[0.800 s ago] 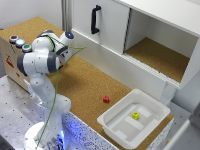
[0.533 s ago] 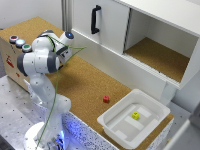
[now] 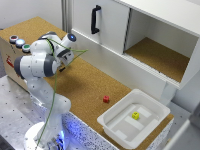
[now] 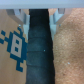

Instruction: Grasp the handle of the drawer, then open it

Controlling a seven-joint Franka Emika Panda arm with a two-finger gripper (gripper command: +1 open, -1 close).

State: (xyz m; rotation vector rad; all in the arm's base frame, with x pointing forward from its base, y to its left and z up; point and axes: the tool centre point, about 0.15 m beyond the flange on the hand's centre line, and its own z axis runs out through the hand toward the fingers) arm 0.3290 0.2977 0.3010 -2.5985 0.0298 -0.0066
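The arm bends over the tan box [image 3: 10, 55] at the far corner of the cork-topped table [image 3: 90, 85]. In the wrist view the gripper [image 4: 39, 11] has its fingers [image 4: 19, 14] spread on either side of the black handle [image 4: 40, 50], which lies against the drawer [image 4: 12, 45] with its blue figure. A white tub [image 3: 132, 120] sits near the opposite end.

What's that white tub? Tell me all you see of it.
The white tub is shallow and rectangular, plastic by its look, with a raised rim and rounded corners. It sits upright, angled, on the cork surface at the exterior view's lower right. A small yellow object lies inside; a small red object rests nearby, not touching.
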